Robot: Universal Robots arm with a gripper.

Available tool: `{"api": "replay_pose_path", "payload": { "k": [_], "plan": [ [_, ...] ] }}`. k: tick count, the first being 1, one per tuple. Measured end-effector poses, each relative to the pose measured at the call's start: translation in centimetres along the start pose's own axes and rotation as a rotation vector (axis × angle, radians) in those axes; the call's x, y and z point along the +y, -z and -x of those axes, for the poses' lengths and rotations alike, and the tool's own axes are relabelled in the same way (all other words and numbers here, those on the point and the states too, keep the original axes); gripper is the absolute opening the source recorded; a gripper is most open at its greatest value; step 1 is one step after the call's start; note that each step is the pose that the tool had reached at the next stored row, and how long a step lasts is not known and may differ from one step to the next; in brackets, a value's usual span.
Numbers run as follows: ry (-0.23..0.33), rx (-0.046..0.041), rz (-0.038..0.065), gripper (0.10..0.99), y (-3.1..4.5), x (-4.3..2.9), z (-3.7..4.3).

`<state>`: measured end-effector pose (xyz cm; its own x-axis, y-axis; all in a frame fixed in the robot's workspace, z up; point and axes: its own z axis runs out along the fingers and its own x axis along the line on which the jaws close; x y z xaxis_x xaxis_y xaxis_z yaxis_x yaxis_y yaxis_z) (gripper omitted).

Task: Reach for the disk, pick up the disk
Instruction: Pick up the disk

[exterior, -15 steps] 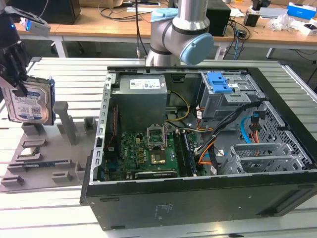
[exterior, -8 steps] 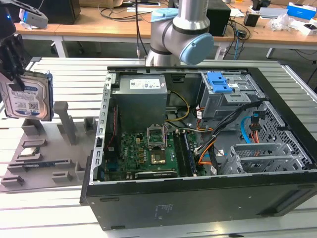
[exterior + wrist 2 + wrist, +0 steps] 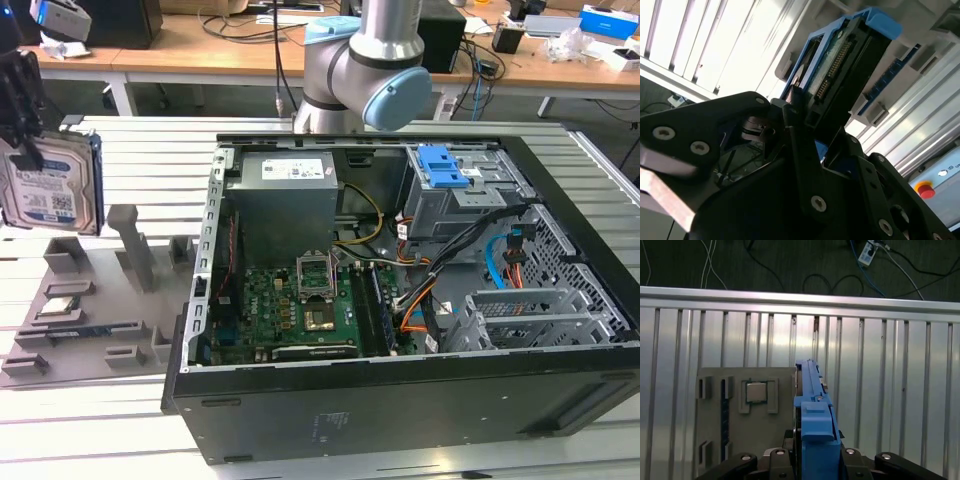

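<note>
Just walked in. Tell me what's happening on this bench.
The robot arm's gripper is shut on the disk, gripping its upper edge and holding it upright in the air above the grey parts holder at the exterior view's left. A processor chip sits in that holder. The open computer case lies on the slatted table at the exterior view's right, apart from the gripper.

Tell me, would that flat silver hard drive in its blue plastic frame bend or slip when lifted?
Probably stiff: the flat silver hard drive hangs straight from the black gripper, no sag. Likely heavy for its size, given the metal casing. It might slip or swing, since it is pinched at just one end.
</note>
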<state>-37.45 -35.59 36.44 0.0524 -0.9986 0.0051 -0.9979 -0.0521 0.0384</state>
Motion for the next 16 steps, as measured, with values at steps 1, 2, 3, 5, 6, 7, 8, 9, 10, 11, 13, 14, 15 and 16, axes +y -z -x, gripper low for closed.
{"api": "replay_pose_path", "payload": {
  "k": [1, 2, 3, 5, 6, 7, 8, 9, 10, 11, 13, 14, 15, 16],
  "plan": [
    [0.0, 0.0, 0.0, 0.369, 0.16, 0.0, 0.0],
    [0.0, 0.0, 0.0, 0.369, 0.36, 0.01, 0.0],
    [0.0, 0.0001, 0.0, 0.369, 0.72, 0.02, 0.0],
    [0.0, 0.0, 0.0, 0.369, 1.21, 0.02, 0.0],
    [0.0, 0.0, 0.0, 0.369, 1.42, 0.02, 0.0],
    [0.0, 0.0, 0.0, 0.369, 1.59, 0.03, 0.0],
    [0.0, 0.0, 0.0, 0.369, 1.88, 0.03, 0.0],
    [0.0, 0.0, 0.0, 0.369, 2.28, 0.03, 0.0],
    [0.0, 0.0, 0.0, 0.369, 2.55, 0.04, 0.0],
    [0.0, 0.0, 0.0, 0.369, 2.76, 0.04, 0.0],
    [0.0, 0.0, 0.0, 0.369, 3.63, 0.05, 0.0],
    [0.0, 0.0, 0.0, 0.369, 3.82, 0.05, 0.0],
    [0.0, 0.0001, 0.0, 0.369, 4.05, 0.05, -0.01],
    [0.0, 0.0001, 0.0, 0.369, 4.29, 0.06, 0.0]
  ]
}}
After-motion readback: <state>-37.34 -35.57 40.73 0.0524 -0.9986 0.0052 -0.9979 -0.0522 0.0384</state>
